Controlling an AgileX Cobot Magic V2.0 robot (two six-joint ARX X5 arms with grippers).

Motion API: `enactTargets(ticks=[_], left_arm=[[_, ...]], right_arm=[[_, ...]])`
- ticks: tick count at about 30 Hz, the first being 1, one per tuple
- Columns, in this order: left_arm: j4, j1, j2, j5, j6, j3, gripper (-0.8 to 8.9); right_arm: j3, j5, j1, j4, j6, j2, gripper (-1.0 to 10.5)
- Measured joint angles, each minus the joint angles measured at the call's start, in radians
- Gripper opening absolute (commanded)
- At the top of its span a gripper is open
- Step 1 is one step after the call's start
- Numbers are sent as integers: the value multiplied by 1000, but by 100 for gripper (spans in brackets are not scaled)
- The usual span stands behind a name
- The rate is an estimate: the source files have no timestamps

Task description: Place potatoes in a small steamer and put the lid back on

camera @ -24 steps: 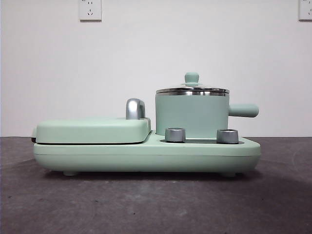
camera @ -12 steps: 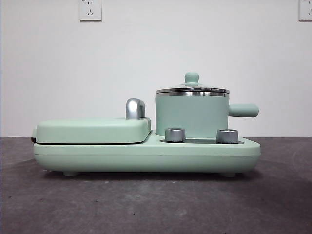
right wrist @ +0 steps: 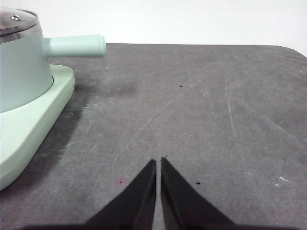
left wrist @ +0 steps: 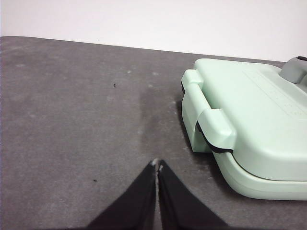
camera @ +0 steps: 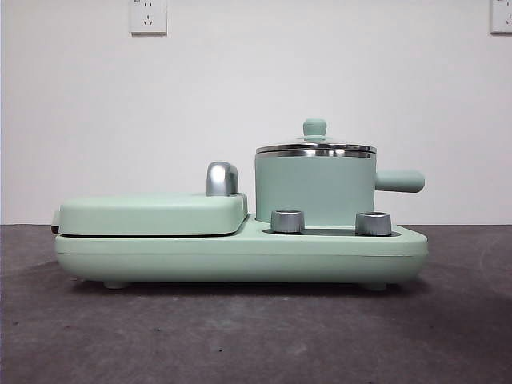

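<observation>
We see no potato in any view; whether it already sits inside the small steamer (camera: 314,190) we cannot tell, since the pot wall hides its contents. The steamer stands on the right half of the mint green cooker base (camera: 240,254), its stubby side handle (camera: 399,181) pointing right, where a gripper on that side could reach it. The lid (camera: 315,147) rests level on the steel rim, knob (camera: 314,127) up, so the pot is closed. Left of it lies the flat griddle cover (camera: 152,214) with its chrome handle (camera: 222,178); two steel dials (camera: 287,222) face us. The left gripper (left wrist: 157,165) waits over bare counter (left wrist: 86,120) just off the griddle end, fingers pressed together on nothing. The right gripper (right wrist: 158,162) waits likewise beyond the steamer's handle, fingers closed and empty, both clear of the appliance.
</observation>
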Motion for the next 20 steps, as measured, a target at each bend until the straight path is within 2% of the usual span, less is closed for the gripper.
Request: enactTargets(ticks=[20], left_arm=[[0,0,0,0,0,0,6]], right_arm=[[-4,0,0,9,-3,0,13]])
